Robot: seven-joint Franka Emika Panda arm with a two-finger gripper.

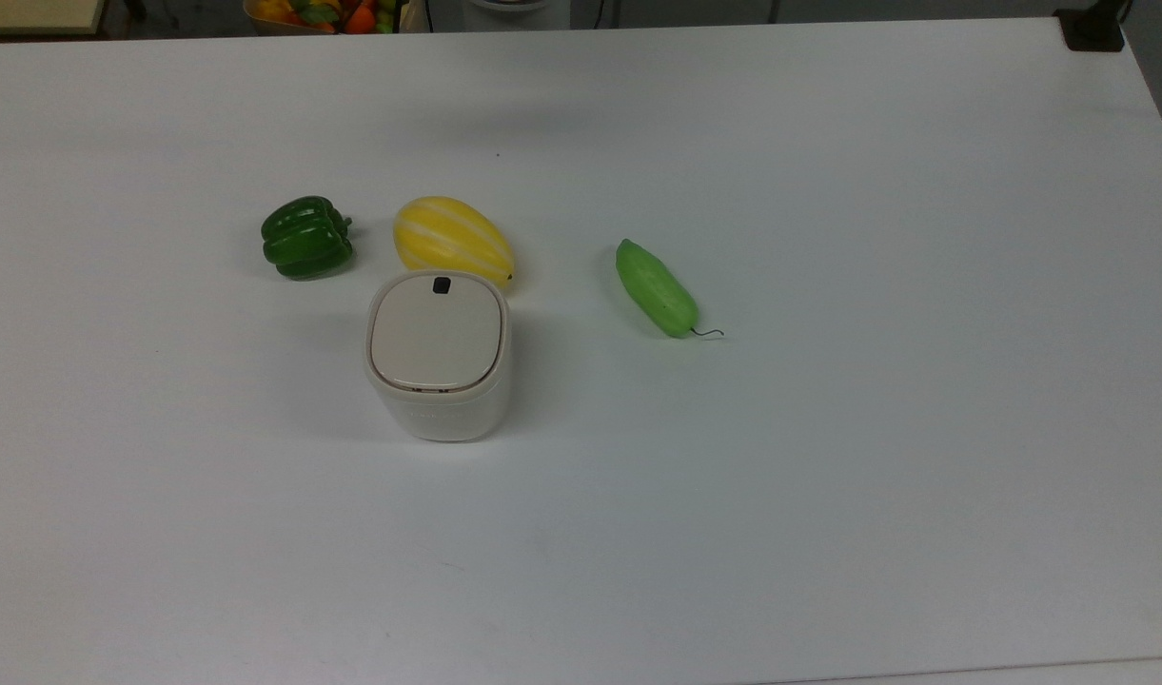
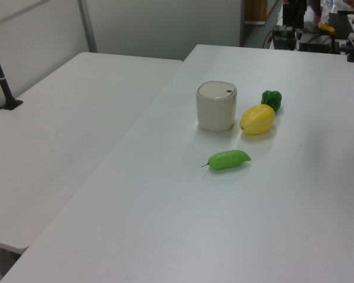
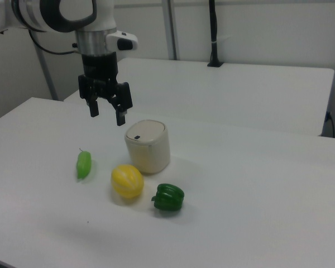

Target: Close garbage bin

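Note:
The garbage bin (image 1: 438, 357) is a cream-white tub with a flat beige lid lying down flush on it and a small black button (image 1: 441, 284) at the lid's far edge. It also stands in the left view (image 2: 216, 106) and the right view (image 3: 148, 145). In the right view my gripper (image 3: 107, 114) hangs open in the air, above the table and to the left of the bin, with nothing between its fingers.
A yellow melon (image 1: 453, 240) lies right behind the bin in the top view, a green bell pepper (image 1: 305, 238) to its left, a green cucumber (image 1: 656, 287) to the right. A second white table (image 2: 59, 130) adjoins in the left view.

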